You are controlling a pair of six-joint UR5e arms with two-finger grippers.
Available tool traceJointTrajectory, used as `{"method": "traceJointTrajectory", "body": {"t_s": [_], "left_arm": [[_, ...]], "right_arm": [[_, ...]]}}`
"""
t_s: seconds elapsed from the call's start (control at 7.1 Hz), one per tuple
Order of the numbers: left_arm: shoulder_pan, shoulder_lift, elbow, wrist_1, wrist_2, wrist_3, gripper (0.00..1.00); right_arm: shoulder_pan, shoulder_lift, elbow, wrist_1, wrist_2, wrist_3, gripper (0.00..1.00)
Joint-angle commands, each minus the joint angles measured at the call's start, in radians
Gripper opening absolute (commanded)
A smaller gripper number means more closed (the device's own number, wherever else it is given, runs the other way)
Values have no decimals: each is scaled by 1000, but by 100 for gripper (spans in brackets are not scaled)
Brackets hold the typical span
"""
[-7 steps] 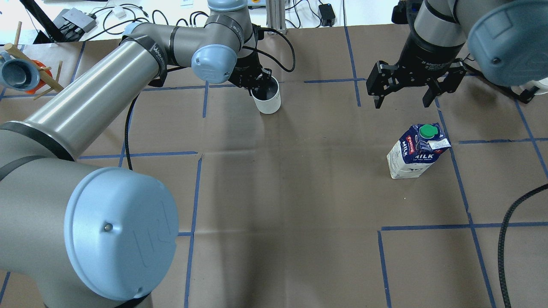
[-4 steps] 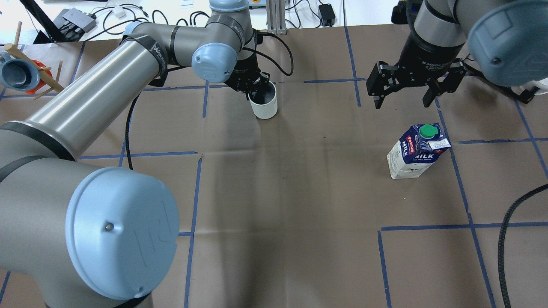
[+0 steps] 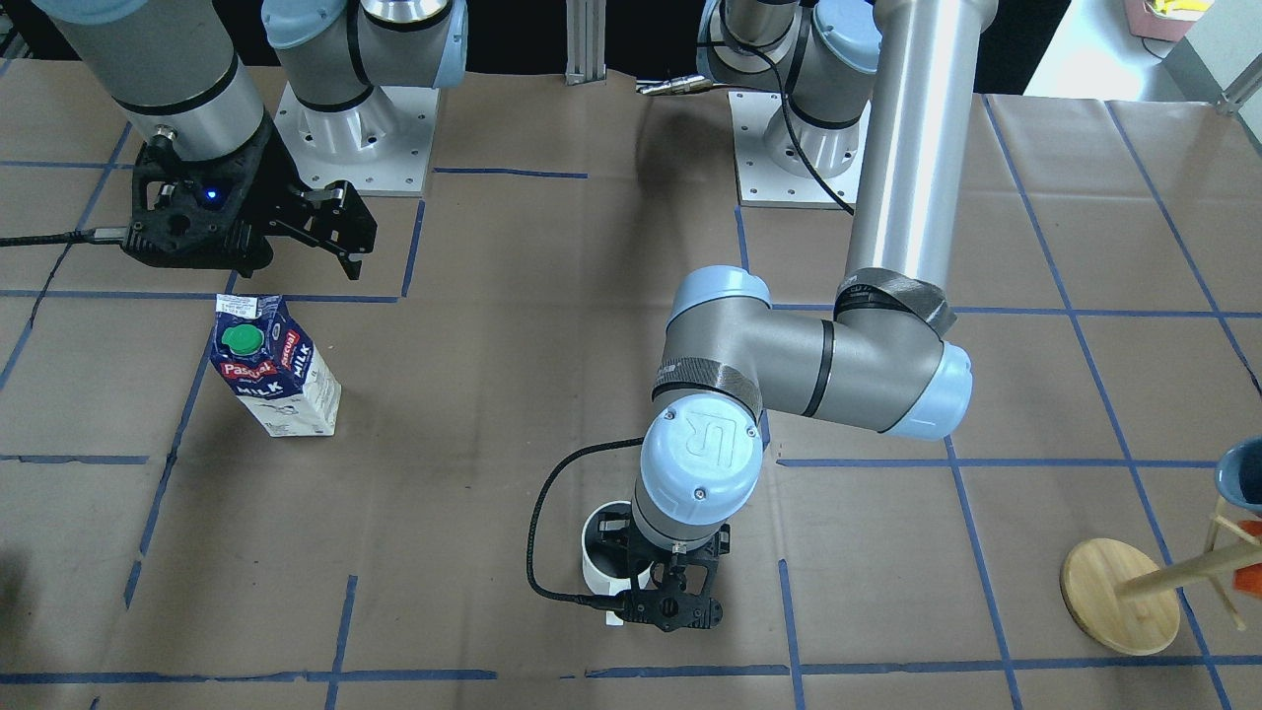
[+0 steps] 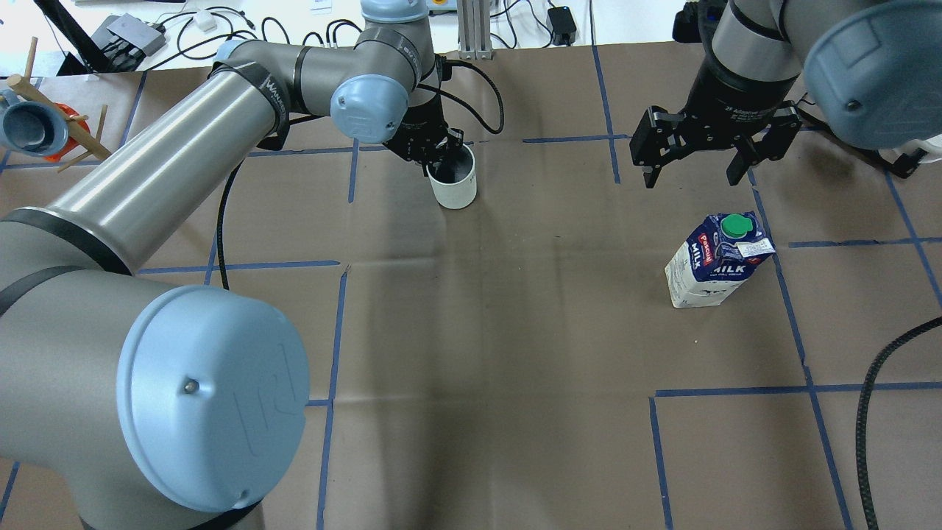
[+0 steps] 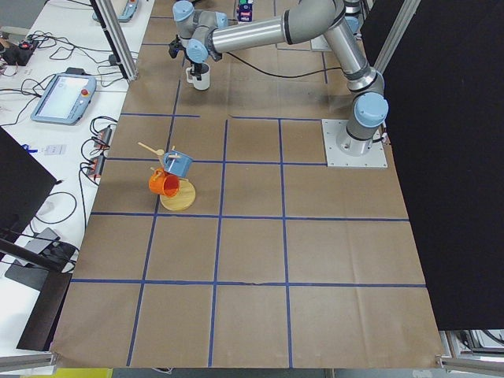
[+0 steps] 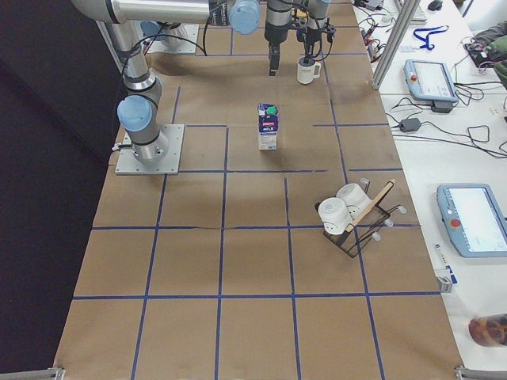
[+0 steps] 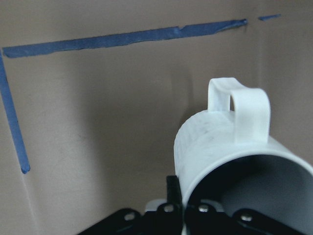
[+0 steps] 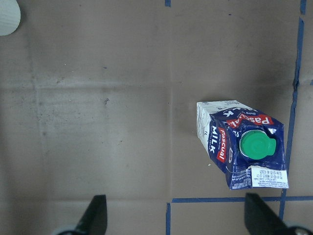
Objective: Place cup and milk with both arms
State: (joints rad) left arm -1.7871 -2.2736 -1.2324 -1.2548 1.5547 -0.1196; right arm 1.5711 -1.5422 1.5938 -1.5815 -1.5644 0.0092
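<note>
The white cup (image 4: 455,185) stands upright at the far middle of the table. My left gripper (image 4: 440,156) is shut on its rim, one finger inside and one outside. In the left wrist view the cup (image 7: 230,152) fills the lower right, handle pointing away. I cannot tell whether its base touches the paper. The milk (image 4: 711,263) stands upright on the right, green cap up, also in the front view (image 3: 276,380). My right gripper (image 4: 692,175) is open and empty, above the table just beyond the milk. In the right wrist view the milk (image 8: 239,147) lies ahead of its fingers (image 8: 96,215).
A wooden mug rack (image 4: 51,125) with blue and orange cups stands at the far left; its round base shows in the front view (image 3: 1120,596). A second rack with white mugs (image 6: 348,212) is on the right side. A black cable (image 4: 872,397) lies at the right edge.
My left gripper has moved slightly left and lower with the cup, which now sits straighter. The right gripper and the milk have not moved.
</note>
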Motion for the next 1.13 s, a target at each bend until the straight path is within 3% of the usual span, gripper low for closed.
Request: {"method": "traceJointTrajectory", "body": {"t_s": [0.0,0.14,0.42,0.7,0.99], "left_arm": [[0,-3,1,-5,5,0,42],[0,-3,1,-6,7,0,73],[0,0,1,-8,7,0,99],[9,48,13,-73,4,15,100],[18,161,-10,-150,13,23,100]], "right_arm": [[0,1,0,0,1,0,100],[0,-1,0,-2,1,0,100],[0,-1,0,0,1,0,100],[0,-1,0,0,1,0,100],[0,2,0,0,0,0,100]]}}
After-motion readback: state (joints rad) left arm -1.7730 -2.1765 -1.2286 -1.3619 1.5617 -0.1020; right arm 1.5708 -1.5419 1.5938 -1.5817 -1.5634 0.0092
